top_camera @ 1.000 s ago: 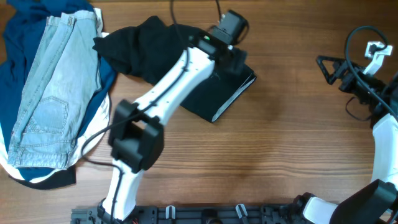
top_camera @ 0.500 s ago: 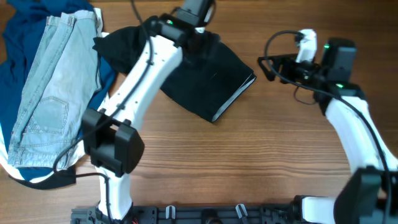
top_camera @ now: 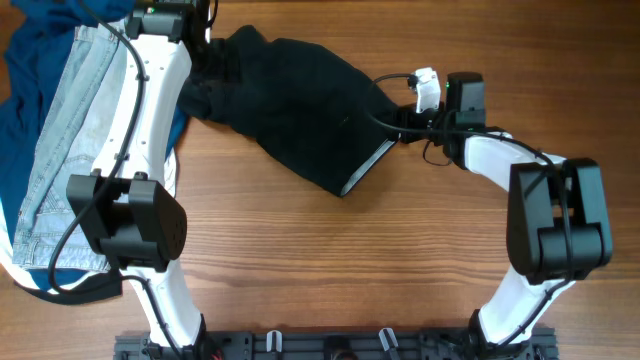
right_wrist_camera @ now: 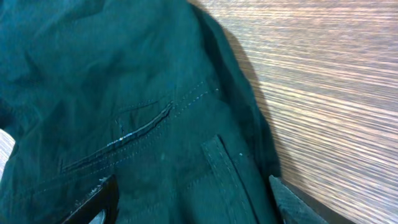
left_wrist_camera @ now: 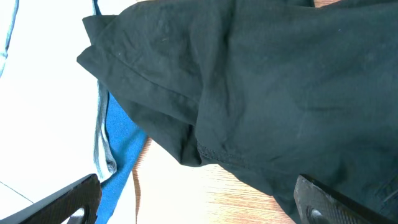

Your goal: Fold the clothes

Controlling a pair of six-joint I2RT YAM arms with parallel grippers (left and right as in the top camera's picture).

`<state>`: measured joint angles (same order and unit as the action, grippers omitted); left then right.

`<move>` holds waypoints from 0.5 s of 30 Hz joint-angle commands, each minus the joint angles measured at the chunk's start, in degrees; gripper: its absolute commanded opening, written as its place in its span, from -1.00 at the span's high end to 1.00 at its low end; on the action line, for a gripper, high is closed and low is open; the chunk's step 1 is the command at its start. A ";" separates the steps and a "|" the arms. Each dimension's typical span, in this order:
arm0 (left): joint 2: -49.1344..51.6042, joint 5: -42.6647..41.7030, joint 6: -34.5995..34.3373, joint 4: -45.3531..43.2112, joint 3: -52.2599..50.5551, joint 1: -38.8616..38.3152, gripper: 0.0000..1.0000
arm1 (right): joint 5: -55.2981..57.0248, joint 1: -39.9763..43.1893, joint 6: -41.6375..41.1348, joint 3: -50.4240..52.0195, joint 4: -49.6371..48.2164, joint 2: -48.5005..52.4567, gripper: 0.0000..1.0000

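My left jaws stand wide apart and grip nothing. Their fingers (left_wrist_camera: 68, 199) sit in the two lower corners of the wrist view. Just ahead of them lies the rumpled far-left end of the black shorts (top_camera: 300, 110), its folds bunched and overlapping. In the overhead view these jaws hang over that same end, at the far edge of the bench (top_camera: 400, 260).

My right jaws are also apart, not pressed together. The fingertips (right_wrist_camera: 93, 205) straddle the waist end of the shorts, with cloth lying flat between them. I cannot tell whether the tips touch the fabric. A stitched pocket slit (right_wrist_camera: 143, 127) and a belt loop (right_wrist_camera: 227, 165) show just ahead of them. From above, these jaws sit at the right edge of the shorts, close to where the pale grey lining (top_camera: 365, 165) shows along the lower right hem.

The shorts lie spread on the bench between my two sets of jaws. They slant from the upper left down towards the middle. Their left end overlaps the edge of the dark blue garment (top_camera: 30, 40). The light-blue jeans (top_camera: 70, 150) lie lengthwise on top of that garment, beside my left arm and touching the shorts. Bare wood runs to the right of the waist end and across the near half of the bench.
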<state>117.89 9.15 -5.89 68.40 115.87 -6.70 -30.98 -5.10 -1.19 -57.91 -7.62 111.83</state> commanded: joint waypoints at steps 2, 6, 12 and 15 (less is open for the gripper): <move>-1.86 0.31 -0.76 0.04 0.39 -0.22 -0.99 | 0.20 -0.72 -0.50 -0.92 -1.05 1.22 -0.34; -1.86 0.31 -0.76 0.09 0.39 -0.20 -1.00 | 0.17 -0.72 -0.63 -0.92 -1.16 1.22 -0.04; -1.86 -0.55 -0.76 0.04 0.39 -0.20 -0.99 | 0.07 -0.72 -6.84 -0.92 -2.03 0.26 0.92; -1.86 -0.76 -0.79 0.09 0.39 -0.31 -1.00 | -0.52 -0.70 -9.51 -0.94 -1.68 -5.92 0.92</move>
<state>117.84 9.08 -5.91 68.40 115.87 -6.74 -30.81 -5.54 -6.52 -57.91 -9.23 112.20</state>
